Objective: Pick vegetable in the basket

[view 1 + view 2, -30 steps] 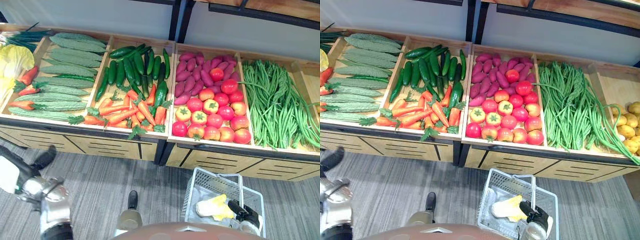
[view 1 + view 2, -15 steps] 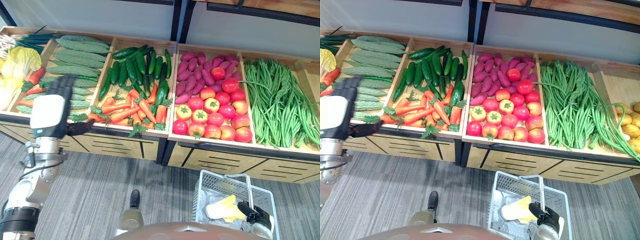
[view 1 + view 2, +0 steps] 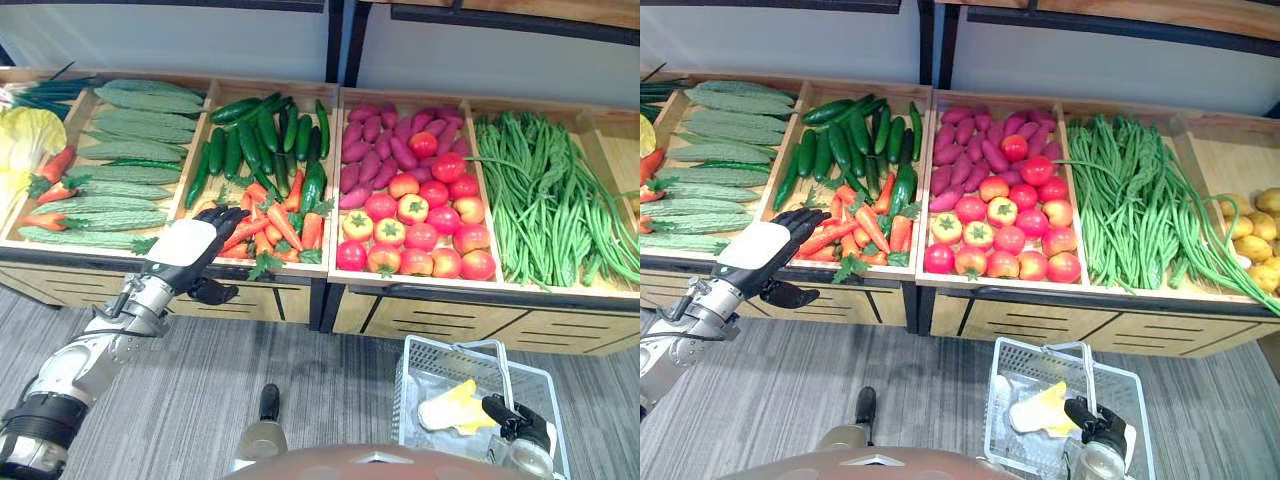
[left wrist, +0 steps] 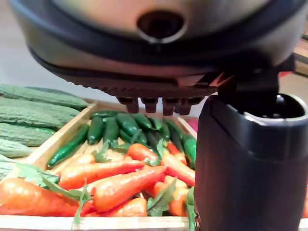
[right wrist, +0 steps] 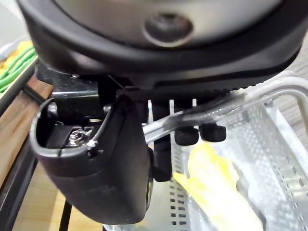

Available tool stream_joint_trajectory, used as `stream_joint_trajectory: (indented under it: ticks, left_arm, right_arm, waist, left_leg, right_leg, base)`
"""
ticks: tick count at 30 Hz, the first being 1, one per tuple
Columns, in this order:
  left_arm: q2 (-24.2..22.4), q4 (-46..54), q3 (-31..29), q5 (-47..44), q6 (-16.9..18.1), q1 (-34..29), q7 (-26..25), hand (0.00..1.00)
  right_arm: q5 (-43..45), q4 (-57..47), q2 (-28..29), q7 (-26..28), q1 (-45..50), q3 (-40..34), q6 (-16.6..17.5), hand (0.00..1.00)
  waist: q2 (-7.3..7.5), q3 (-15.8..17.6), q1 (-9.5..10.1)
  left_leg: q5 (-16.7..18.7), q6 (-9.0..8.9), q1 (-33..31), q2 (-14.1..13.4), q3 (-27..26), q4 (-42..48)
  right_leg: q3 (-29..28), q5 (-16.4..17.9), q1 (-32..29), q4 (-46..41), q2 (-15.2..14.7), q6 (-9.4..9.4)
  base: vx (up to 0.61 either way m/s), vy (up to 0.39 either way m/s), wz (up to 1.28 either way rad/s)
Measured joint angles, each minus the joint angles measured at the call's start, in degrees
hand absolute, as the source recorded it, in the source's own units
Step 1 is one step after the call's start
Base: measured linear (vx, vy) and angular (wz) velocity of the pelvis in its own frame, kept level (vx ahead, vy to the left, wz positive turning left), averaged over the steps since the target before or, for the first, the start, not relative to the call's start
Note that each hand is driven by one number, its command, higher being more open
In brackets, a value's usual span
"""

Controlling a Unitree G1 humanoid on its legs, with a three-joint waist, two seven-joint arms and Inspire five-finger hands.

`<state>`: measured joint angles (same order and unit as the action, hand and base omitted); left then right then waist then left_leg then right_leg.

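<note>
Left hand [image 3: 190,250], fingers straight and apart, hovers over the counter's [image 3: 420,292] near edge. Carrots [image 3: 272,222] lie just far-right of it, mostly lengthwise near-to-far. Right hand [image 3: 515,425] grips the basket [image 3: 412,372] handle.

The carrots [image 3: 283,222] are orange, cucumbers [image 3: 258,135] dark green, tomatoes [image 3: 430,192] red, the basket [image 3: 412,385] white

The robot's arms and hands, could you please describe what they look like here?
The left arm is silver-grey metal in rounded jointed segments, with a black band low down. The left hand has a pale plate on its back and dark fingers and thumb. The right hand is dark with a pale plate on its back, on a rounded silver-grey wrist. Up close, both casings are smooth black.
</note>
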<state>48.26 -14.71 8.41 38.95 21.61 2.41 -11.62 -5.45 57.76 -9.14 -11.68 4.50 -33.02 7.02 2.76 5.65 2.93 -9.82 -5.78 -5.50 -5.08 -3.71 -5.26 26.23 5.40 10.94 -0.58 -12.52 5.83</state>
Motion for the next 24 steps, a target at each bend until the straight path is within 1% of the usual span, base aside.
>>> stream_joint_trajectory:
  ticks: [1,2,4,6,8,10,12,13,15,16,18,24]
  left_arm:
    - [-0.2,-0.6,0.0,0.0,-0.5,0.5,0.0,1.00]
    - [-0.7,-1.8,0.0,0.1,-1.9,1.6,0.0,1.00]
    - [-1.7,-3.8,-0.5,0.1,-4.1,3.0,-0.4,1.00]
    - [-3.0,-5.9,-0.9,0.1,-5.6,4.4,-0.5,1.00]
    - [-4.4,-7.2,-2.7,0.1,-7.0,5.1,-0.9,1.00]
    - [-5.2,-8.7,-2.9,0.2,-8.4,6.4,-1.0,1.00]
    - [-5.2,-9.7,-3.7,1.7,-8.9,6.6,-1.0,1.00]
    - [-5.4,-9.9,-4.1,2.1,-9.7,6.6,-1.0,1.00]
    - [-5.8,-9.9,-4.7,2.1,-10.0,6.8,-1.0,1.00]
    - [-6.2,-9.9,-5.2,2.1,-10.5,6.9,-1.1,1.00]
    - [-6.9,-10.2,-5.5,2.1,-10.6,7.8,-1.1,1.00]
    - [-8.1,-12.3,-5.5,2.0,-10.7,10.1,-1.1,1.00]
  right_arm:
    - [0.0,0.0,0.0,0.1,-0.3,0.1,0.0,0.00]
    - [-0.1,0.0,0.0,0.1,-0.4,0.0,0.0,0.00]
    - [-0.6,0.0,0.0,0.1,-0.4,0.0,0.0,0.00]
    - [-0.9,0.0,0.0,0.1,-0.4,0.0,-0.1,0.00]
    - [-0.9,0.0,0.1,0.1,-0.9,0.0,-0.1,0.00]
    - [-0.9,0.0,0.1,0.1,-1.2,0.0,-0.1,0.00]
    - [-1.0,0.0,0.1,0.1,-1.7,0.0,-0.1,0.00]
    - [-1.0,0.0,0.1,0.1,-2.0,0.0,-0.1,0.00]
    - [-1.0,0.0,0.1,0.1,-2.4,0.0,-0.1,0.00]
    - [-1.0,0.0,0.1,0.1,-3.1,0.0,-0.1,0.00]
    - [-1.0,-0.2,0.1,0.1,-3.6,-0.1,-0.1,0.00]
    - [-1.0,-0.2,0.1,0.0,-5.1,0.0,-0.1,0.00]
  waist:
    - [-0.01,0.0,-0.08]
    - [0.04,0.1,-0.19]
    - [0.22,0.2,-0.19]
    - [0.45,0.4,-0.17]
    - [1.00,0.9,-0.54]
    - [1.45,1.1,-0.64]
    - [1.57,1.2,-1.15]
    - [1.47,1.3,-1.49]
    - [1.41,1.3,-1.53]
    - [1.28,1.4,-1.52]
    - [0.83,1.7,-1.53]
    - [-0.92,2.7,-1.62]
  left_leg:
    - [0.0,0.04,0.0,0.0,-0.1,0.0]
    - [0.1,0.01,0.0,-0.1,-0.4,0.0]
    - [0.1,-0.12,0.0,-0.1,-0.8,0.0]
    - [0.0,-0.28,0.0,-0.2,-1.1,0.0]
    - [-0.1,-0.18,0.0,-0.1,-1.3,0.0]
    - [-0.1,-0.24,-0.1,-0.1,-1.3,0.1]
    - [0.0,-0.27,0.0,-0.1,-1.5,0.2]
    - [-0.1,-0.27,0.0,-0.2,-1.6,0.2]
    - [-0.1,-0.27,0.1,-0.2,-2.1,0.3]
    - [-0.1,-0.28,0.3,-0.4,-2.5,0.3]
    - [-0.1,-0.27,0.4,-0.6,-2.8,0.3]
    - [-0.1,-0.23,0.3,-0.8,-4.1,0.1]
  right_leg:
    - [-0.1,0.1,0.0,0.2,0.0,-0.09]
    - [-0.3,0.3,0.0,0.7,0.1,-0.44]
    - [-1.0,0.3,-0.2,0.9,0.1,-0.55]
    - [-1.4,0.3,-0.4,1.1,0.1,-0.56]
    - [-1.4,0.2,-0.4,1.3,0.1,-0.41]
    - [-1.4,0.0,-0.4,1.3,0.1,-0.08]
    - [-1.5,-0.1,-0.6,1.0,0.0,-0.01]
    - [-1.6,-0.1,-0.9,0.5,0.0,0.02]
    - [-2.2,-0.2,-1.1,0.3,-0.1,0.12]
    - [-2.9,-0.5,-1.3,0.1,-0.1,0.69]
    - [-3.0,-0.6,-1.6,-0.4,0.0,0.84]
    - [-4.7,-1.8,-3.0,-0.5,-0.4,2.56]
  base:
    - [-0.04,-0.029,-0.10]
    - [-0.04,-0.034,-0.10]
    - [-0.02,-0.030,-0.10]
    - [0.01,-0.025,-0.09]
    - [0.03,-0.042,-0.05]
    - [0.05,-0.049,0.00]
    - [0.05,-0.047,-0.02]
    - [0.04,-0.038,-0.04]
    - [0.02,-0.027,-0.08]
    - [0.01,-0.031,-0.15]
    - [-0.02,-0.028,-0.10]
    - [-0.06,-0.001,-0.15]
